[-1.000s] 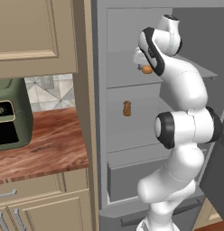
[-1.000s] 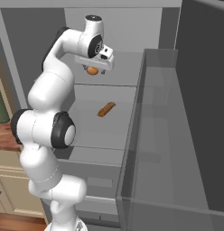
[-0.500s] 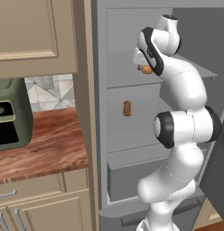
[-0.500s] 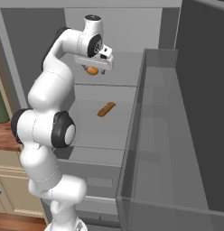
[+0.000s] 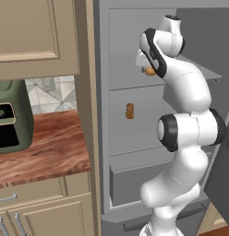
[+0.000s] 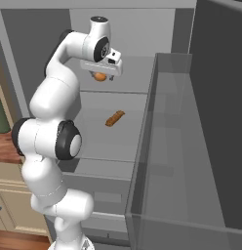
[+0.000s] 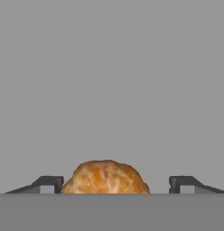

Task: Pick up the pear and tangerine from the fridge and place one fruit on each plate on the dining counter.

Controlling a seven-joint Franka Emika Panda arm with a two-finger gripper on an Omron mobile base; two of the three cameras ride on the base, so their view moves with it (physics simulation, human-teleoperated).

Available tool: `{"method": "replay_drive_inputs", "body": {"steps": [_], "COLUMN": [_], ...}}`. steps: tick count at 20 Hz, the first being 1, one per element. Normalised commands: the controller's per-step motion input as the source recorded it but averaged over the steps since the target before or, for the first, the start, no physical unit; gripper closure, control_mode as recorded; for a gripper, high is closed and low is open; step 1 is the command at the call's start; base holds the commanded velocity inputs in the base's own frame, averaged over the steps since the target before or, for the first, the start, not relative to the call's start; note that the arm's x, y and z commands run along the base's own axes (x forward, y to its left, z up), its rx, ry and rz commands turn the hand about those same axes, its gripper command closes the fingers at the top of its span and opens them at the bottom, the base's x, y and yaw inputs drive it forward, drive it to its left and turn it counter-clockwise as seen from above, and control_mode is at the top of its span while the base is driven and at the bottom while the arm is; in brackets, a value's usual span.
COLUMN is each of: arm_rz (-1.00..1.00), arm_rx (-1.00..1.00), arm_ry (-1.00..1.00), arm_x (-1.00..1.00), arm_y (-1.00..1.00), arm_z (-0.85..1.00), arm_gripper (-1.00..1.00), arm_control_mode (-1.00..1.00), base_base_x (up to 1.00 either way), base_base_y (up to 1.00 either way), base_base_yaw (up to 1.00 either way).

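1. I count one small orange tangerine (image 7: 105, 177) in the tall grey fridge (image 5: 130, 27). In the hand view it sits at six o'clock, between the gripper's two dark fingertips (image 7: 49, 183).
2. The gripper (image 7: 114, 184) is spread apart. The left fingertip is just beside the fruit's edge; a clear gap of grey shows between the fruit and the right fingertip. It clasps nothing.
3. In the right base view the tangerine (image 6: 99, 76) lies on the upper grey fridge shelf (image 6: 132, 80), directly under the gripper (image 6: 100, 73), at about eleven o'clock in the picture.
4. In the left base view the fruit (image 5: 149, 71) peeks out beside the white arm's wrist, at about one o'clock.
5. I count one brown lumpy peanut-shaped item (image 6: 115, 118) on the next shelf down, well apart from the tangerine; in the left base view it (image 5: 129, 110) stands near the picture's centre.
6. One wide grey drawer (image 5: 130, 179) sits below the shelves.
7. One dark green appliance (image 5: 12, 122) stands on the reddish-brown wood countertop (image 5: 47, 152) at nine o'clock of the left base view, with beige wooden cupboards (image 5: 35, 37) above it.
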Motion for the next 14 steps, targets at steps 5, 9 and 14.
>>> {"method": "replay_drive_inputs", "body": {"steps": [5,9,14], "arm_rz": [0.00,0.00,0.00], "arm_rx": [0.00,0.00,0.00], "arm_ry": [0.00,0.00,-0.01], "arm_x": [-0.09,-0.21,-0.48], "arm_y": [0.18,0.17,0.14], "arm_z": [-0.28,-0.27,-0.14], "arm_gripper": [1.00,1.00,1.00], "arm_control_mode": [-1.00,-1.00,-1.00], "base_base_x": [0.00,0.00,0.00], "base_base_y": [0.00,0.00,0.00], "base_base_yaw": [0.00,0.00,0.00]}}
